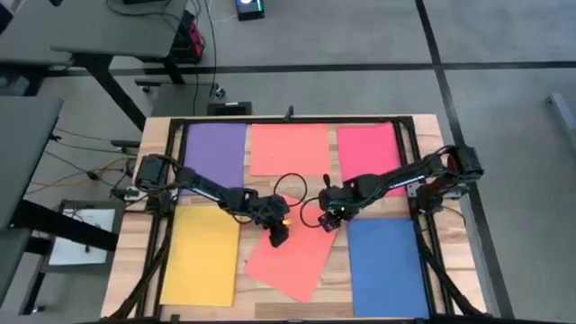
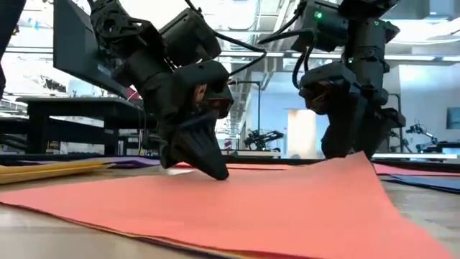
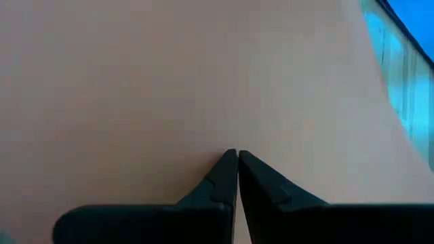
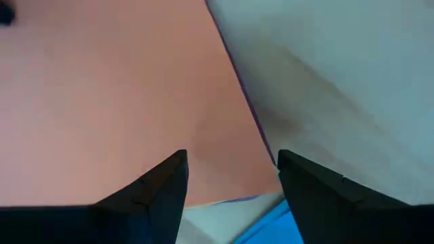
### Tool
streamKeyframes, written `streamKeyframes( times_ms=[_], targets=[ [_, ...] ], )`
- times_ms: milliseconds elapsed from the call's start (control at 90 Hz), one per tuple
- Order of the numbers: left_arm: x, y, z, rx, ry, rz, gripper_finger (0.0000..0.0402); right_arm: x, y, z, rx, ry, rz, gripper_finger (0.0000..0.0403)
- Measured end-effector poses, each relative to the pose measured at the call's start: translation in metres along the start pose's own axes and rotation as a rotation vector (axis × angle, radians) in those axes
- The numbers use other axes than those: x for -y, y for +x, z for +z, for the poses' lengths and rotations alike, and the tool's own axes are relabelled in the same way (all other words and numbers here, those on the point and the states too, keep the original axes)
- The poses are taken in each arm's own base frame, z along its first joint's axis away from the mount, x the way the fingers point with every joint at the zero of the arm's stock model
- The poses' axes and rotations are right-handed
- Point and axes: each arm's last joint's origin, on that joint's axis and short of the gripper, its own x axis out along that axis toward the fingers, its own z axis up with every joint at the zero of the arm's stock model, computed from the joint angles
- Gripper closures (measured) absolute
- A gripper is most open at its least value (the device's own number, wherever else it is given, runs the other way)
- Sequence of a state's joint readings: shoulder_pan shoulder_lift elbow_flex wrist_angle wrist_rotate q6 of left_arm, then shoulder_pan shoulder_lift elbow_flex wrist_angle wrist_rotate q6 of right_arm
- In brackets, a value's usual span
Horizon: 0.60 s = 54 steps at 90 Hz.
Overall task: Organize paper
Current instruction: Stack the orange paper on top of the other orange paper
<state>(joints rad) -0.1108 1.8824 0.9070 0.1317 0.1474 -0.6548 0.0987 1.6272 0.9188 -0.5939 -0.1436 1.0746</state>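
the left gripper (image 1: 278, 233), fingers pressed together, tips down on a tilted salmon sheet (image 1: 292, 256) at the table's (image 1: 126, 256) front centre. the right gripper (image 1: 329, 220), fingers spread and holding nothing, hovers over that sheet's far corner. purple (image 1: 214, 150), salmon (image 1: 286, 148), pink-red (image 1: 367, 153), yellow (image 1: 202, 256) and blue (image 1: 387, 265) sheets lie around it.

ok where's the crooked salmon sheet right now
In the high view the tilted salmon sheet lies front centre, between the yellow sheet and the blue sheet, with the left end effector pressing on it.
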Motion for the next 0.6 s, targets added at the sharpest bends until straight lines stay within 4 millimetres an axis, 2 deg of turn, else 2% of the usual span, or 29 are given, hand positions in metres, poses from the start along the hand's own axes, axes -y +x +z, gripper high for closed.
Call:
streamKeyframes(
  times_ms=[267, 600],
  targets=[
    [-0.0001, 0.0, -0.0001, 0.0, 0.0, 0.001, 0.0402, 0.0007, -0.0013, -0.003, -0.088, 0.005, 0.012, 0.0186],
    [0.001, 0.0005, 0.0014, 0.021, -0.005, -0.016, 0.0402, -0.0016, -0.0023, -0.0022, -0.087, 0.002, 0.029, 0.0186]
  ],
)
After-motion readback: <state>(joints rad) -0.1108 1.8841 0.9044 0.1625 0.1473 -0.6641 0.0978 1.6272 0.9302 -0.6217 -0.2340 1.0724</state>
